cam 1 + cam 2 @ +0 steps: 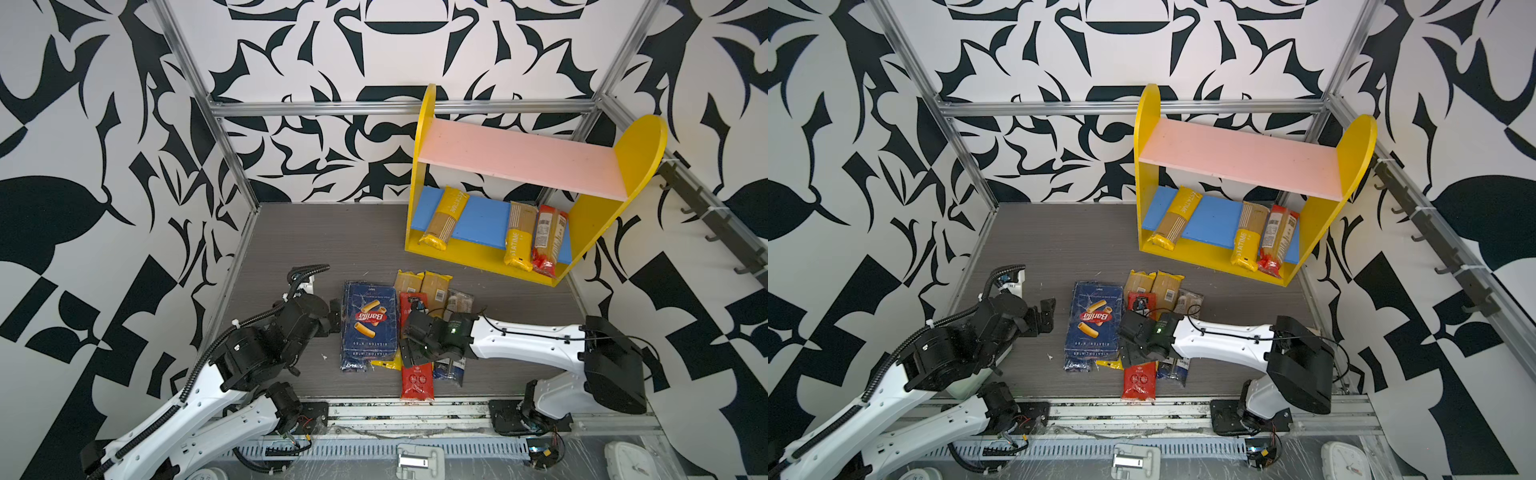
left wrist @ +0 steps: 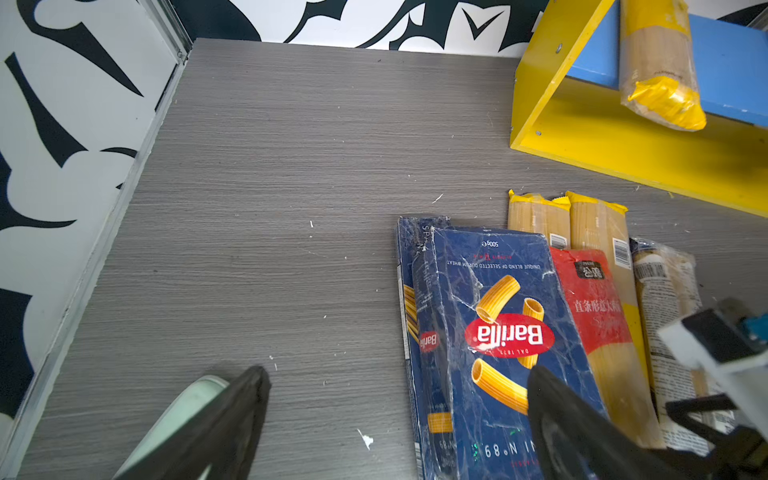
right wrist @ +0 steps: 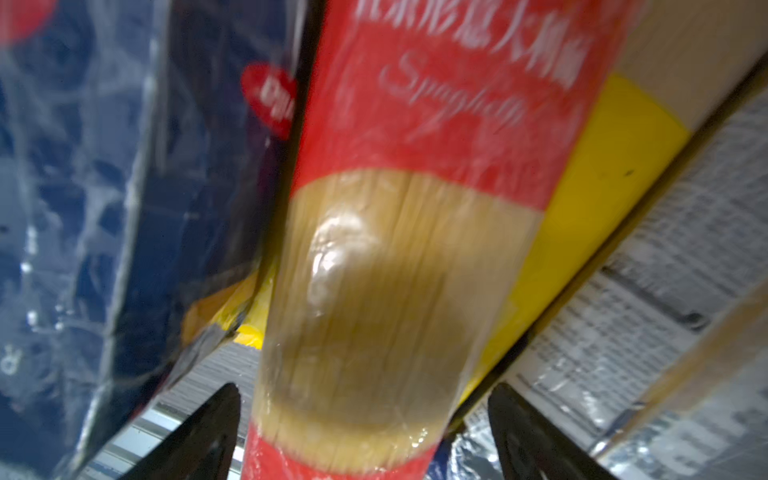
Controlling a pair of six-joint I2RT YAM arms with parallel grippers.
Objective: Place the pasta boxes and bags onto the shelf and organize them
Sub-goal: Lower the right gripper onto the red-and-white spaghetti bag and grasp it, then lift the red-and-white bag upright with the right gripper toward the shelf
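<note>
Pick-up of a spaghetti bag from the pile at the near middle of the grey table (image 1: 311,249). The right gripper (image 1: 411,338) hangs low over the red bag (image 1: 417,380) with its jaws spread wide. In the right wrist view one dark fingertip (image 3: 224,415) shows on each side of the bag's clear middle band, neither yet pressing it, so nothing is held. The red bag lies lengthwise, near to far, just right of the wide rigatoni box (image 1: 369,320) and partly over a yellow-ended bag (image 1: 388,365). Two more yellow-ended bags (image 1: 422,284) and a dark bag (image 1: 459,299) lie at its far and right sides. The narrow spaghetti box (image 2: 415,291) sits under the left edge of the rigatoni box. The left gripper (image 1: 334,318) is also spread and empty, just left of that box. The shelf (image 1: 640,145) stands at the far right. Its blue lower board (image 1: 482,220) carries three bags, and its pink upper board (image 1: 519,158) is bare. The step in hand appears to be the grasp. It likely goes best if the fingers drop fully past the bag's rounded sides before closing across its width near mid-length, since a long bag gripped off-centre would probably droop. The left finger needs to stay clear of the box edge, and the yellow wrapper below should not be pinched along with the bag.
</note>
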